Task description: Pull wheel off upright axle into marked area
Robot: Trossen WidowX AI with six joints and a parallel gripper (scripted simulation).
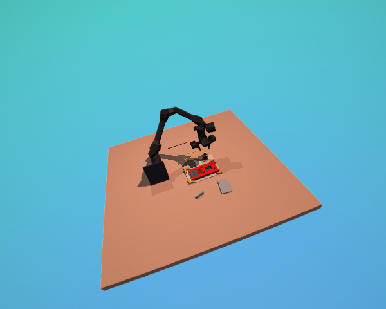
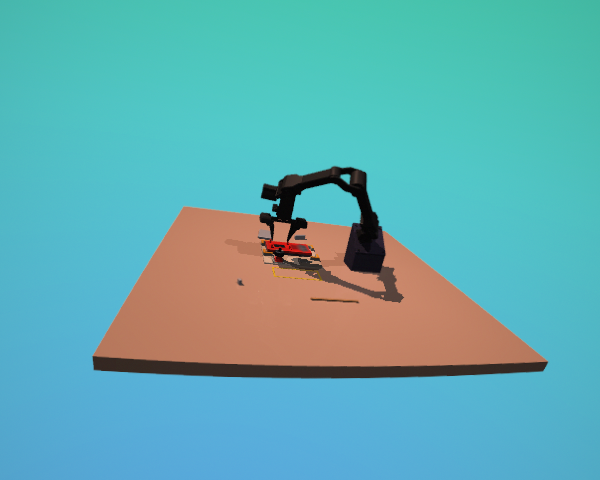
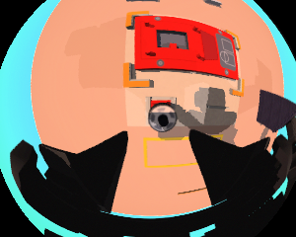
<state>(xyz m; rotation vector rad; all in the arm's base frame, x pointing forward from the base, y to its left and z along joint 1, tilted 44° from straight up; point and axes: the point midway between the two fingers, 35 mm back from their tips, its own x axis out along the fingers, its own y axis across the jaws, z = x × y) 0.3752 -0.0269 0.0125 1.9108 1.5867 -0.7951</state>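
Note:
The wheel (image 1: 204, 156) (image 2: 279, 253) (image 3: 153, 119) is a small dark and grey ring, seen from above in the wrist view, around a black centre. It sits over a small red-sided support (image 3: 161, 103) at the edge of the pale board (image 3: 137, 111); the axle itself is too small to tell apart. My gripper (image 1: 204, 149) (image 2: 280, 241) (image 3: 159, 134) is open and empty, pointing down, above the wheel and not touching it. The marked area is a yellow outline (image 2: 295, 278) (image 3: 145, 153) on the table beside the board, partly behind a finger in the wrist view.
A red panel (image 1: 201, 172) (image 2: 290, 249) (image 3: 194, 65) lies on the board between orange corner brackets (image 3: 138, 84). A grey plate (image 1: 224, 186) and a small grey piece (image 1: 199, 194) lie beyond it. A thin rod (image 1: 177, 145) (image 2: 334, 300) and a tiny grey object (image 2: 240, 282) lie on the table.

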